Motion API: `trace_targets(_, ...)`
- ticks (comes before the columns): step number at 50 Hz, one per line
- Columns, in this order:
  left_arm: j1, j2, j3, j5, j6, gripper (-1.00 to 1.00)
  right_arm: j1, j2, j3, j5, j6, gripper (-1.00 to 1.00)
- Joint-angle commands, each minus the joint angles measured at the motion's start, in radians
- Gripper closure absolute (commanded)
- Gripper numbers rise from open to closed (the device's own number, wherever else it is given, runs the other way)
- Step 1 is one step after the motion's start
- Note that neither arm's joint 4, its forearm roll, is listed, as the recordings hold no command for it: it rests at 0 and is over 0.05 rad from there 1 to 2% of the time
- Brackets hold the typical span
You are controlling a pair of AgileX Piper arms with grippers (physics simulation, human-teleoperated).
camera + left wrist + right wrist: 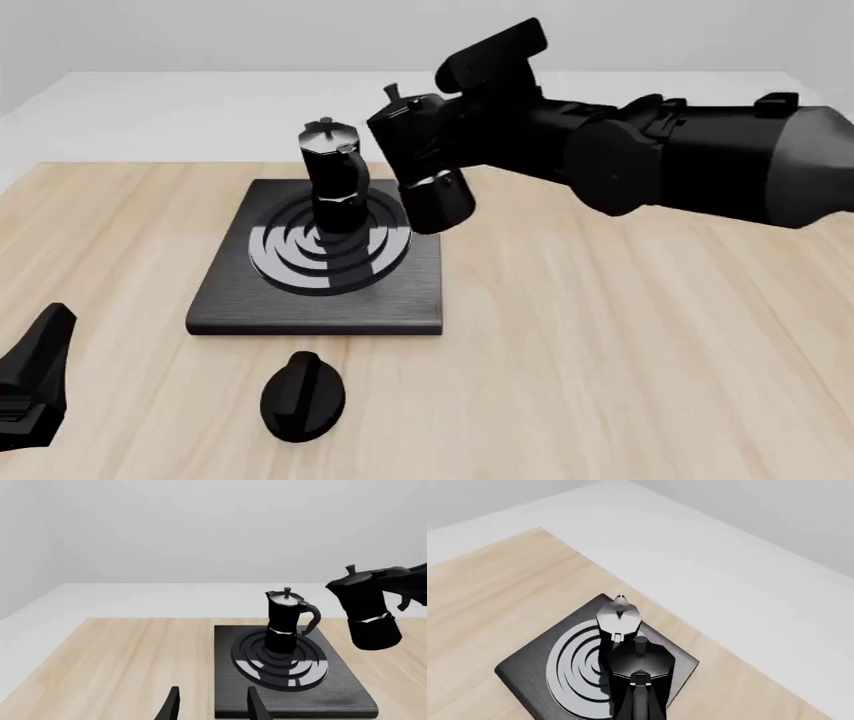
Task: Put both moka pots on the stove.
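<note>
One moka pot (pixel 336 172) stands upright on the burner rings of the stove (pixel 227 300). My right gripper (pixel 451 125) is shut on the second moka pot (pixel 424 175) and holds it tilted in the air, over the stove's right edge, close beside the standing pot. The right wrist view looks down on the held pot (pixel 639 670), the standing pot (pixel 619 616) and the stove (pixel 520 672). My left gripper (pixel 212 707) is open and empty, low near the table's front left (pixel 34 385). From it I see the standing pot (pixel 285 622) and the held pot (pixel 367 610).
A black oval knob (pixel 302 395) lies on the wooden table in front of the stove. The thick right arm (pixel 667 165) reaches in from the right above the table. The table's far edge runs behind the stove.
</note>
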Motion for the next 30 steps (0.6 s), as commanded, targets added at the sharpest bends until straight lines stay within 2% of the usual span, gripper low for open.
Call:
trace_targets(1,0.000,0.000,0.000,0.000,0.000,-1.00,0.045,0.023,-0.054,-0.013,0.013,1.00)
trace_targets(30,0.000,0.000,0.000,0.000,0.000,-1.00,0.137,0.146,-0.195,0.029,0.014,1.00)
